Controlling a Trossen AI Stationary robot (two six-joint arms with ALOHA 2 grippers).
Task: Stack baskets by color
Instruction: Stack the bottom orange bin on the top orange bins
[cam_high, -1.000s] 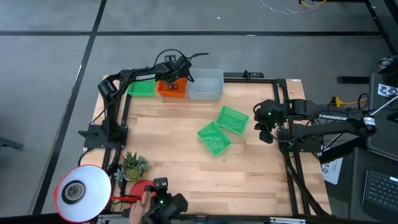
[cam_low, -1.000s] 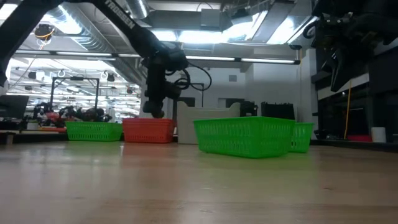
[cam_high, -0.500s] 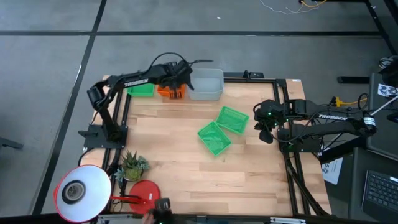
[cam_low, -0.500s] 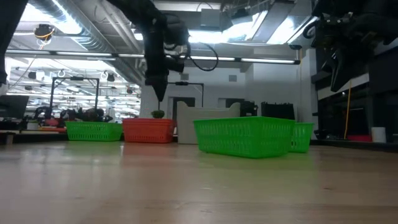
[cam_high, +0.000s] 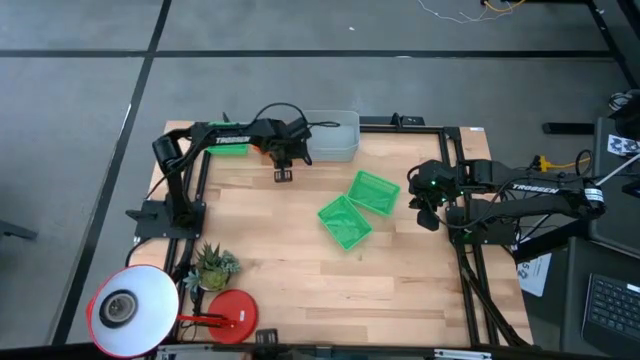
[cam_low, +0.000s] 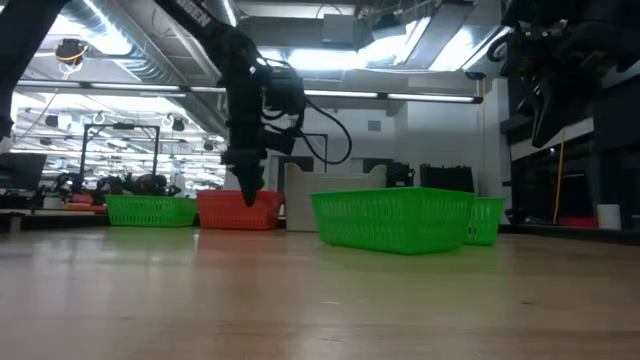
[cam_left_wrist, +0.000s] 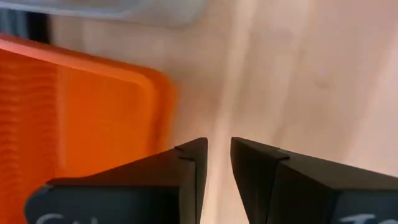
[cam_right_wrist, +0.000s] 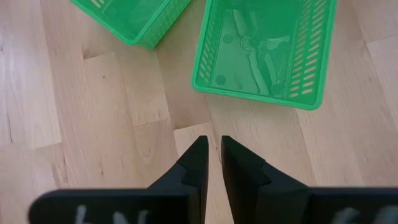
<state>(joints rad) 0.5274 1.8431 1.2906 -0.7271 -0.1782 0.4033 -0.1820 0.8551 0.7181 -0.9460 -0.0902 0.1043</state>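
Observation:
An orange basket (cam_high: 262, 147) stands at the table's far edge between a green basket (cam_high: 228, 148), mostly under my left arm, and a grey basket (cam_high: 335, 135). Two more green baskets (cam_high: 373, 192) (cam_high: 345, 222) rest on the table's middle, side by side. My left gripper (cam_high: 283, 173) points down over bare wood, just on the near side of the orange basket (cam_left_wrist: 93, 106). Its fingers stand a narrow gap apart with nothing between them. My right gripper (cam_high: 428, 216) hangs at the right edge, shut to a slit, near the two green baskets (cam_right_wrist: 267, 50).
A lamp with a white shade (cam_high: 130, 310), its round red base (cam_high: 232, 310) and a small potted plant (cam_high: 213, 266) stand at the near left corner. Bare wood stretches across the table's near half (cam_high: 350, 290).
My left gripper has come away from above the orange basket, first rising a little, then swinging toward the table's near edge and down. It has tipped from slanting to pointing almost straight down. The baskets have stayed where they were.

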